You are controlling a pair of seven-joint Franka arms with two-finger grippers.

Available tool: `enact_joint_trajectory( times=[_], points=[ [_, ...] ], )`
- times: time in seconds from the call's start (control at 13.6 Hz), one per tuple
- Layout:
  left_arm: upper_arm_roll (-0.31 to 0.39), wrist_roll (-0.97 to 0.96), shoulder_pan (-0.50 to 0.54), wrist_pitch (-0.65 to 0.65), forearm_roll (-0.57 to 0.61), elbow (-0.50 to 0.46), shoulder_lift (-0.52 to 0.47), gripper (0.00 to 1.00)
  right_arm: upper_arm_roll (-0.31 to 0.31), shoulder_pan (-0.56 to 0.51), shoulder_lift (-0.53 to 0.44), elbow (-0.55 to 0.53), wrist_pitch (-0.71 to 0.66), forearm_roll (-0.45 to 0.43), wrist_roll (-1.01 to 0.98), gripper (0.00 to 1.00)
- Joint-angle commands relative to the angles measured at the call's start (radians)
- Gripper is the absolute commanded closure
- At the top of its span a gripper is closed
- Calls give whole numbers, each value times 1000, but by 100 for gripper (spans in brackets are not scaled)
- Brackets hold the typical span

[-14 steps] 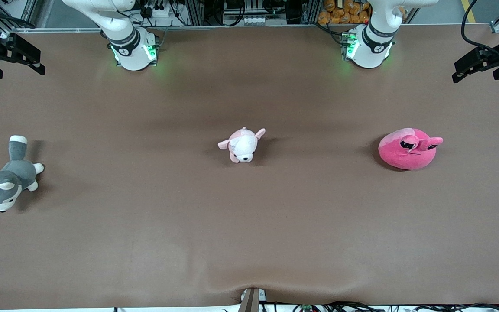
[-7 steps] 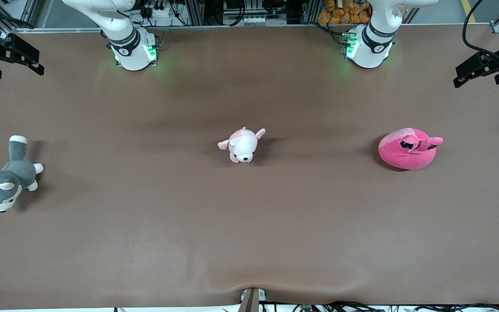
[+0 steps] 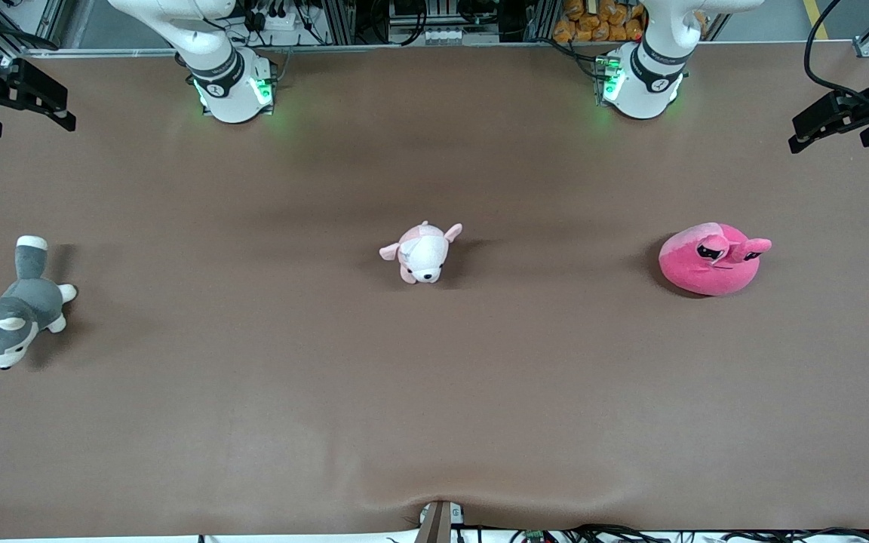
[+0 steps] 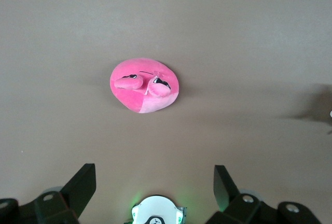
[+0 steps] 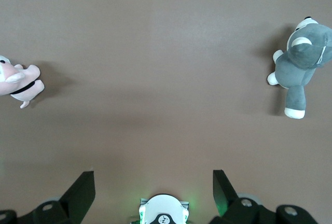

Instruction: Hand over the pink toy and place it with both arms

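The pink toy point(image 3: 710, 260), a round hot-pink plush with dark slanted eyes, lies on the brown table toward the left arm's end. It also shows in the left wrist view as the pink toy point(image 4: 142, 92). High above that end of the table hangs my left gripper point(image 3: 830, 132), open and empty, well apart from the toy. Its black fingers point(image 4: 83, 185) stand wide around bare table, so the left gripper point(image 4: 154, 182) holds nothing. My right gripper point(image 3: 31, 121) hangs open over the right arm's end; in its wrist view the right gripper point(image 5: 153, 185) is empty too.
A small pale pink-and-white puppy plush point(image 3: 421, 253) sits mid-table, also seen as the puppy point(image 5: 18, 81). A grey-and-white husky plush point(image 3: 12, 313) lies at the right arm's end, the husky point(image 5: 301, 60) in the right wrist view. Both arm bases point(image 3: 234, 90) stand along the table's back edge.
Both raised hands have shifted only slightly at the table's ends. The three plush toys have not moved, and both grippers stay open.
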Motion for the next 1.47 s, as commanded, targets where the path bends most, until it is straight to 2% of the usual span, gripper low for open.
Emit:
enact_joint_trajectory(
  times=[0.0, 1.4],
  points=[
    [-4, -26, -6, -25, -13, 29, 12, 0, 3, -12, -28, -28, 11, 2, -8, 0],
    [-5, -18, -11, 3, -38, 30, 33, 0, 3, -13, -25, -27, 22, 8, -6, 0]
  ],
)
